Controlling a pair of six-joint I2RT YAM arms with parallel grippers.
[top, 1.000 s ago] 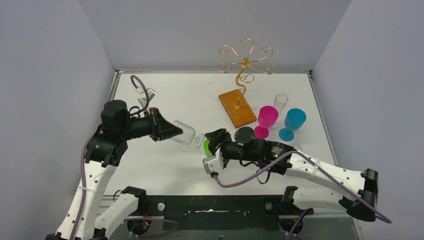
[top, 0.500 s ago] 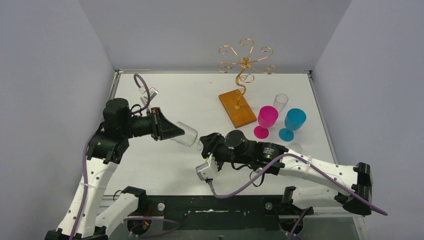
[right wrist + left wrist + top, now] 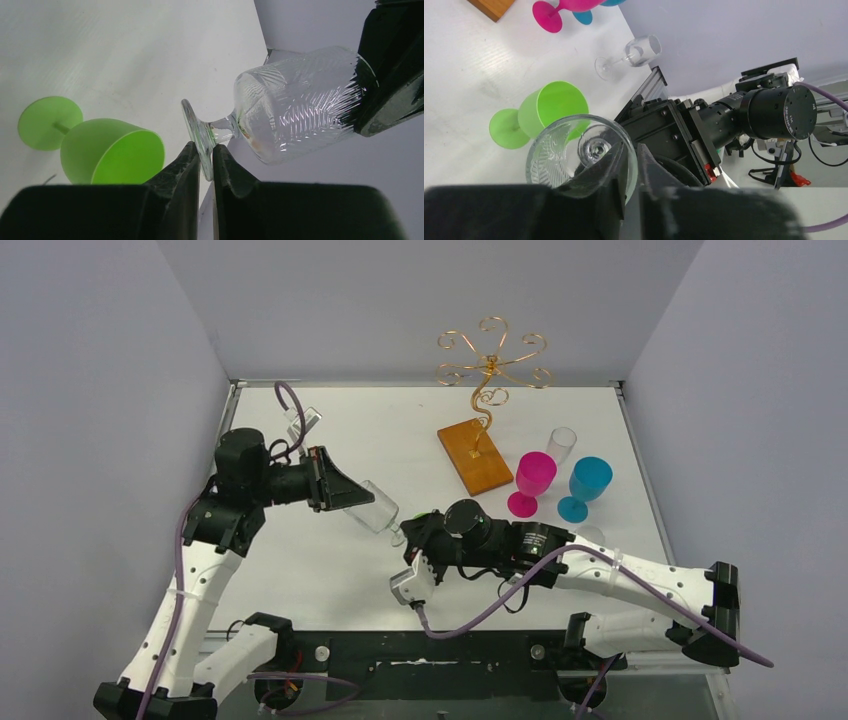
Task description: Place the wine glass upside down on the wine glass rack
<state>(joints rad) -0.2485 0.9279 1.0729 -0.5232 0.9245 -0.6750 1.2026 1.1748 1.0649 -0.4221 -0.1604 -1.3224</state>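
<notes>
The wine glass (image 3: 375,508) is clear and patterned, and hangs on its side above the table between both arms. My left gripper (image 3: 345,498) is shut on its rim, one finger inside the bowl (image 3: 554,155) and one outside. My right gripper (image 3: 206,155) is shut on the thin edge of the glass's foot (image 3: 197,130), with the bowl (image 3: 295,105) stretching away toward the left gripper. The wine glass rack (image 3: 492,360), gold wire with curled arms, stands on a wooden base (image 3: 474,455) at the back, apart from both grippers.
A green glass (image 3: 110,155) stands upright on the table under the right gripper. Pink (image 3: 533,480), blue (image 3: 587,485) and clear (image 3: 561,445) glasses stand right of the rack base. Another clear glass (image 3: 634,52) stands near the right edge.
My right gripper has moved left to the glass's foot and closed on it. The left arm has shifted slightly right with the glass, tilting it.
</notes>
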